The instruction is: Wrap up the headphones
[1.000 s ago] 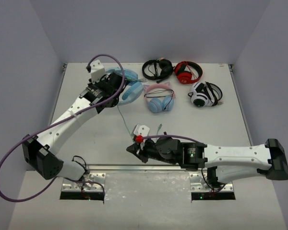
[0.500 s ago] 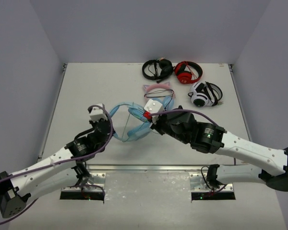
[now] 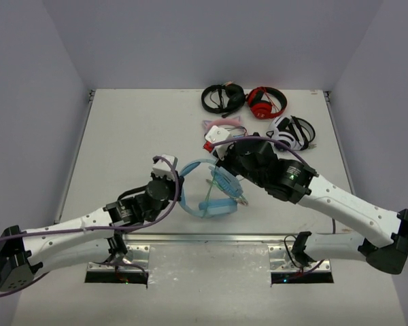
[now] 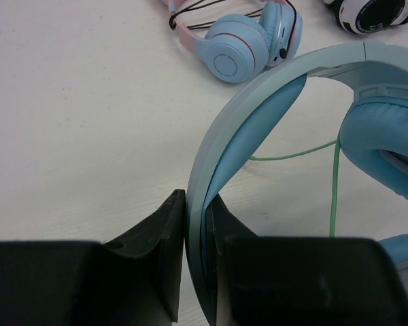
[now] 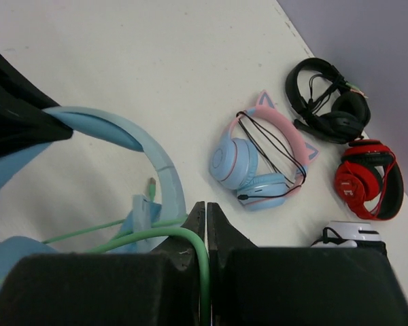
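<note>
Left claw (image 4: 197, 204) clenched on the wide blue headband (image 4: 258, 95) | right claw (image 5: 205, 212) pinching the thin pale green cable (image 5: 170, 234) | large light blue over-ear headphones (image 3: 217, 206) over the near middle of the white table (image 3: 122, 136), between both arms | advice: anchor the band, lay taut, even cable loops around it, avoid slack and snags on the padded cups (image 4: 387, 149).

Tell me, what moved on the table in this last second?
The left gripper, clamped on the headband, carried the headphones from the table's far left to the near middle. The right gripper, shut on the green cable, swung farther from the near edge. The cat-ear headphones stayed put.
</note>
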`<control>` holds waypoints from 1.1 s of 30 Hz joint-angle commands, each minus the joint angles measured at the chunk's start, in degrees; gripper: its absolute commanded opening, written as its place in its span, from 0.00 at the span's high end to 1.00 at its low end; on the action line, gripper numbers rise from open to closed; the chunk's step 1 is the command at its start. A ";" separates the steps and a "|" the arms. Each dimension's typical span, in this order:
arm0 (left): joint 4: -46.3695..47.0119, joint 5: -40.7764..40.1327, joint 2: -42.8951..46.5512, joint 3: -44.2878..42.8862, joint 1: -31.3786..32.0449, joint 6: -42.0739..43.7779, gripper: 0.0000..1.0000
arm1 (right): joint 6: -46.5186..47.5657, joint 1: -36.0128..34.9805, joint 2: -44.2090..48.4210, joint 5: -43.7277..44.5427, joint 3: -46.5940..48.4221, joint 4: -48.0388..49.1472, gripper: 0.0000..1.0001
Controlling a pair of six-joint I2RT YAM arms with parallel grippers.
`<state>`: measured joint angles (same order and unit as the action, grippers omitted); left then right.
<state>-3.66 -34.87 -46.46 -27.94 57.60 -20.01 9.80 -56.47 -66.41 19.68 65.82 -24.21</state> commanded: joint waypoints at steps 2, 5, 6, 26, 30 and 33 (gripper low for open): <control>0.50 0.16 -5.74 -6.24 2.95 1.11 1.00 | -1.53 0.66 -1.34 -0.96 7.55 2.15 0.99; -2.73 -2.74 -8.82 -10.61 5.76 0.50 1.00 | -3.29 0.74 -3.98 -1.49 9.49 0.39 0.99; -3.28 -3.27 -9.44 -11.68 6.03 0.59 1.00 | -3.56 0.74 -4.77 -0.62 9.76 0.21 0.99; -9.60 -4.76 -0.83 -19.16 9.02 2.09 1.00 | -8.39 21.39 0.05 -12.20 -0.16 6.35 0.99; -15.05 -7.40 -1.27 -23.73 9.02 -0.64 1.00 | -11.71 21.84 2.25 -15.19 -4.55 8.82 0.98; -17.25 -8.37 -1.00 -26.98 9.02 -2.84 1.00 | -14.01 21.84 4.62 -18.53 -7.97 12.07 0.97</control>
<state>-20.95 -43.16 -49.17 -49.80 65.39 -18.35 -0.23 -35.86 -64.29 2.24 59.79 -20.84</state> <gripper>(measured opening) 0.129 0.026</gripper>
